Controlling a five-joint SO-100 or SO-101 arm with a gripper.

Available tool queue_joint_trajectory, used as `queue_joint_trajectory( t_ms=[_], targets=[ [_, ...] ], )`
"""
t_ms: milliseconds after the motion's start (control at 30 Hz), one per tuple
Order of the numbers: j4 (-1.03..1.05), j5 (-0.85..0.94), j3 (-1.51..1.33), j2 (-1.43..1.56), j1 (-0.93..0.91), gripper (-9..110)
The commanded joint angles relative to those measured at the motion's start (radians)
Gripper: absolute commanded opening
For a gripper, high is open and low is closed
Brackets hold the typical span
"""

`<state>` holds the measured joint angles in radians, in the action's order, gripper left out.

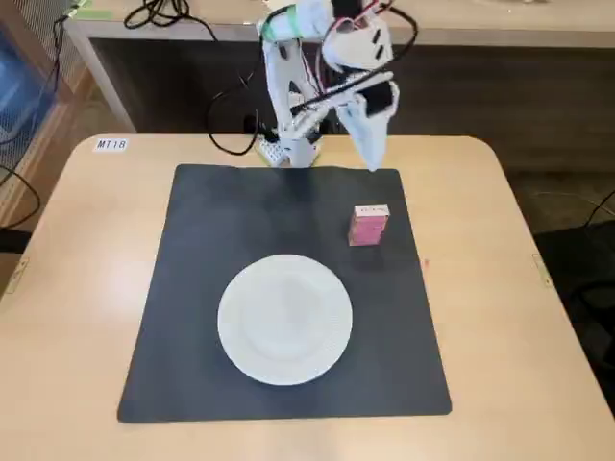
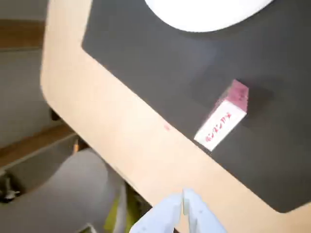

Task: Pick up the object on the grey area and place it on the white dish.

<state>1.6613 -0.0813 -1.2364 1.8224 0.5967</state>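
You are looking at a lab or classroom-style workroom. A beige laminate bench [image 1: 77, 288] with rounded corners carries a small label [image 1: 110, 144] reading "MT18" near one corner, the sort of tag used to number furniture in a shared facility. A white robot arm [image 1: 293, 86] is mounted at the far edge, with exposed red and black wiring. Black cables [image 1: 231, 144] trail off the bench. Behind it runs a long wooden counter [image 1: 480, 38] holding more loose cables.

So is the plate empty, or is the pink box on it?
Empty. The white plate is bare; the pink box stands apart on the dark mat.
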Motion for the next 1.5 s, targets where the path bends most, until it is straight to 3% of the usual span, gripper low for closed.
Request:
queue_joint_trajectory(
  t_ms=[0,333,533,700,1467],
  targets=[
    [0.034,-0.057,0.089,-0.077,0.043,0],
    [0.035,-0.236,-0.115,-0.06,0.069,0],
    [0.035,-0.265,-0.202,0.035,0.063,24],
    [0.035,-0.296,-0.267,0.104,0.04,33],
    [0.031,-0.273,-0.225,-0.179,0.0,41]
  ],
)
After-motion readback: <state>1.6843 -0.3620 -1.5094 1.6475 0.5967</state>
